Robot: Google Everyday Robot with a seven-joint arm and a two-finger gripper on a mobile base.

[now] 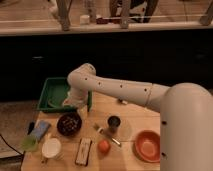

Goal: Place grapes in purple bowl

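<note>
The purple bowl point(69, 124) is a round, very dark bowl on the wooden table at the left. It holds a dark mass that may be the grapes; I cannot tell for sure. My white arm reaches from the right across the table. My gripper point(71, 100) hangs at the arm's end, just above and behind the dark bowl, by the front right corner of the green tray point(50, 91). The arm's wrist hides the fingers.
An orange bowl point(148, 145) stands at the front right. A small dark cup point(114, 122), an orange fruit point(103, 146), a pale, dark-edged flat block point(83, 150), a white cup point(51, 147) and blue and green items point(36, 132) lie around the dark bowl.
</note>
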